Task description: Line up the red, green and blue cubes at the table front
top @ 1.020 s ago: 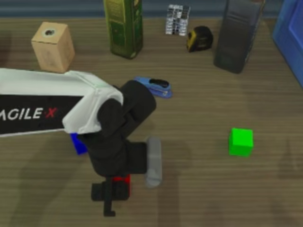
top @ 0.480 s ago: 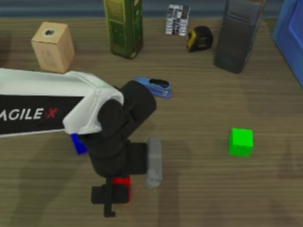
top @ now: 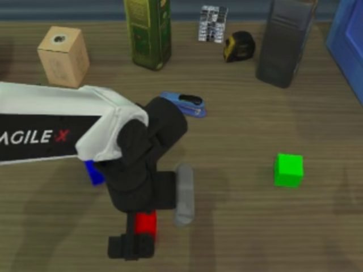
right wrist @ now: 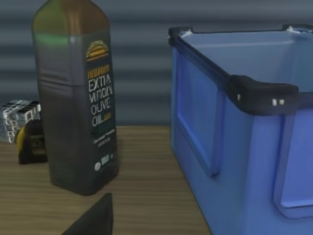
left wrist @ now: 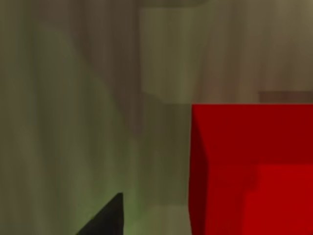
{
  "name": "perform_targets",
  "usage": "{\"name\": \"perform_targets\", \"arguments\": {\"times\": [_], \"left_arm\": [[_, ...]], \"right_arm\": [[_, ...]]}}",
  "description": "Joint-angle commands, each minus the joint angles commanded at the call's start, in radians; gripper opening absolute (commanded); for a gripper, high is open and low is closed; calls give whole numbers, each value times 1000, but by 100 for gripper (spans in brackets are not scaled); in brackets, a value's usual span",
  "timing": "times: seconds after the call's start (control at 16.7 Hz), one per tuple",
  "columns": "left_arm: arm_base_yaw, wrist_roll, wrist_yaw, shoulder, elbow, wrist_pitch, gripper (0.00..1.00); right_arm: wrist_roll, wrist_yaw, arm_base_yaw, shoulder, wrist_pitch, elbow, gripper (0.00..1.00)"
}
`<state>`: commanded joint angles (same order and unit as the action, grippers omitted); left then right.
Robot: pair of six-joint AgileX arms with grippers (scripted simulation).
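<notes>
The red cube (top: pixel 146 224) sits on the table (top: pixel 249 226) near its front edge, directly under my left gripper (top: pixel 135 242). In the left wrist view the red cube (left wrist: pixel 249 171) fills the side, and one dark fingertip (left wrist: pixel 110 218) stands apart from it with bare wood between, so the gripper is open. The blue cube (top: pixel 93 171) peeks out from under the left arm, mostly hidden. The green cube (top: pixel 288 169) lies alone on the right half. My right arm is out of the top view; its wrist view shows one fingertip (right wrist: pixel 95 220) over the table.
Along the back stand a tan cardboard box (top: pixel 63 55), a green carton (top: pixel 148 31), a patterned cube (top: pixel 212 24), a tape measure (top: pixel 238 46) and a dark olive oil bottle (top: pixel 285 42). A blue stapler (top: pixel 187 105) lies mid-table. A blue bin (top: pixel 349 39) fills the back right.
The left gripper's head has shifted toward the table front, and more of the red cube shows behind it. The green cube and blue cube have not moved.
</notes>
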<state>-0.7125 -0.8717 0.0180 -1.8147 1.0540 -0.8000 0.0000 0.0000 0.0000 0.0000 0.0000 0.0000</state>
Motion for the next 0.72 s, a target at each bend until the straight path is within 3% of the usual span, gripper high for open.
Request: {"name": "perform_targets", "arguments": {"times": [0.36,0.72], "left_arm": [[5,2,-1,7,14,-17,100],[18,-1,0,81,143,-231,100]], "right_arm": [[0,0,0,0,0,0,100],[0,0,0,0,0,0,100]]}}
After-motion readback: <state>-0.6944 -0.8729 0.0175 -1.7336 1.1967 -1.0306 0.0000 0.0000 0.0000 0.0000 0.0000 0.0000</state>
